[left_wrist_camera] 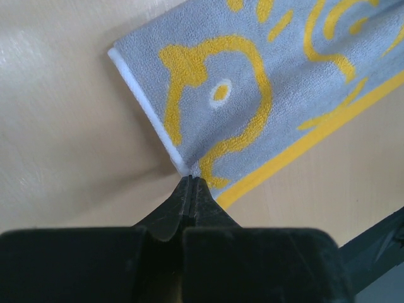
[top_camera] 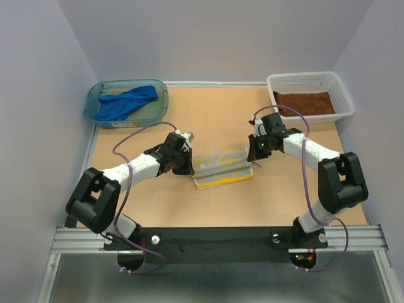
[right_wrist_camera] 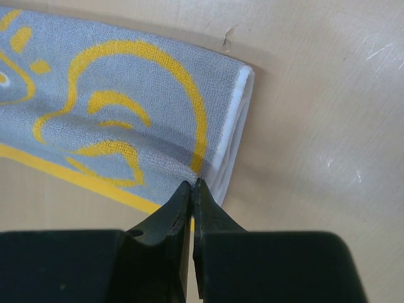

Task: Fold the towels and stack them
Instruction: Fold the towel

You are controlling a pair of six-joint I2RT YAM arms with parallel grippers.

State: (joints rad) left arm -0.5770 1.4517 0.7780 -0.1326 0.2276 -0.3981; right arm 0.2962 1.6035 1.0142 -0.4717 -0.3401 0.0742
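Note:
The yellow towel [top_camera: 221, 168], grey with yellow swirls, lies folded in a long strip at the middle of the table. My left gripper [top_camera: 189, 167] is shut, pinching the middle of the towel's left edge. My right gripper [top_camera: 252, 158] is shut, pinching the middle of the right edge, where white folded layers show. The left gripper's tips [left_wrist_camera: 191, 179] and the right gripper's tips [right_wrist_camera: 195, 183] sit at table height. The blue towel [top_camera: 129, 101] lies crumpled in the teal tub. The rust-brown towel [top_camera: 304, 102] lies flat in the white basket.
The teal tub [top_camera: 96, 112] stands at the back left corner and the white basket [top_camera: 344, 104] at the back right. Bare wooden table surrounds the yellow towel. A black rail runs along the near edge by the arm bases.

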